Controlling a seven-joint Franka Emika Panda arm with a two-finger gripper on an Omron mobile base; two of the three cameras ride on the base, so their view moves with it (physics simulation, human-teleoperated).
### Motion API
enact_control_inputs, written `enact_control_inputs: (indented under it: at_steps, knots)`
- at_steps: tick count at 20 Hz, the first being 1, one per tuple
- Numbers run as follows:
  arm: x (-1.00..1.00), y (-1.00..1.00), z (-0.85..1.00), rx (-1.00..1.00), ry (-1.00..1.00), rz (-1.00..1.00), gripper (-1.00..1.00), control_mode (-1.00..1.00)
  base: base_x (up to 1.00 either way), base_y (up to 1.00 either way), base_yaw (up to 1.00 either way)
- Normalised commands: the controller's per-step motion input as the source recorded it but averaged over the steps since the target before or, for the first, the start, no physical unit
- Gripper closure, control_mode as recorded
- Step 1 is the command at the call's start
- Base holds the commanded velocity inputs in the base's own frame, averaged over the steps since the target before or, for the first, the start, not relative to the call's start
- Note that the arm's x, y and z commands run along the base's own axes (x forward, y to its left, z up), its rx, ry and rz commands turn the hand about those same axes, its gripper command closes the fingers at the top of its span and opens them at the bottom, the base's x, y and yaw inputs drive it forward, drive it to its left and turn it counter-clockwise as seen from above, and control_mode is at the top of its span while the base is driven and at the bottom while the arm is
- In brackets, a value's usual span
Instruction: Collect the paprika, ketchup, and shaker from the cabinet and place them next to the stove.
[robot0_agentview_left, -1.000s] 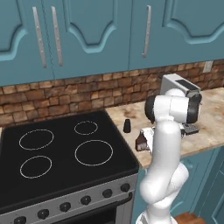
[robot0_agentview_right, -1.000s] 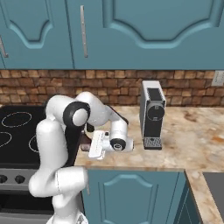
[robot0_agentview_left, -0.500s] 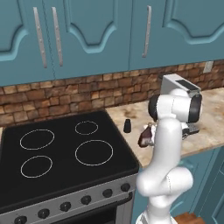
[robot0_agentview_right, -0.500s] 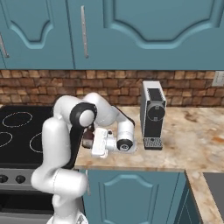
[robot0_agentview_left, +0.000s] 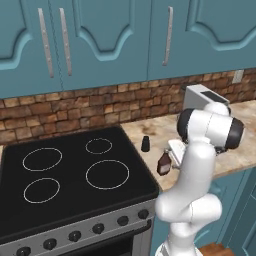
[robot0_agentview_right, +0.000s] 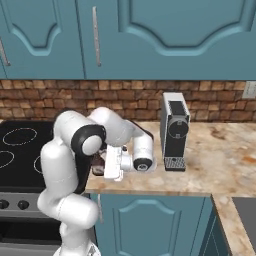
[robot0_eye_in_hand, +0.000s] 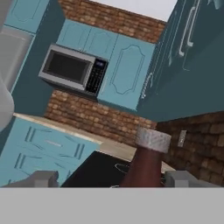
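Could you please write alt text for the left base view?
A white robot arm reaches low over a counter beside a black stove, its gripper at a brown ketchup bottle; a small black shaker stands nearby.

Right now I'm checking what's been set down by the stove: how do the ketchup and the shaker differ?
The ketchup is a brown-red bottle with a narrow neck and pale cap; the shaker is plain black and tapered. The ketchup is taller than the shaker. The ketchup sits between the fingers of the gripper, whose jaws stand apart on either side of it, while the shaker stands free, nearer the brick wall. Both are upright on the counter just right of the stove.
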Motion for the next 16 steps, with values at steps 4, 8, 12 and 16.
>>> enact_control_inputs:
  at_steps: [4, 8, 12, 16]
  knots:
    - [-0.06, 0.00, 0.56, -0.08, -0.07, 0.00, -1.00, -1.00, 0.00, 0.00, 0.00]
    - [-0.26, 0.00, 0.71, -0.07, -0.10, 0.00, -1.00, -1.00, 0.00, 0.00, 0.00]
    - [-0.50, 0.00, 0.74, -0.05, -0.11, -0.03, -1.00, -1.00, 0.00, 0.00, 0.00]
    - [-0.68, 0.05, 0.74, -0.04, -0.09, -0.06, -1.00, -1.00, 0.00, 0.00, 0.00]
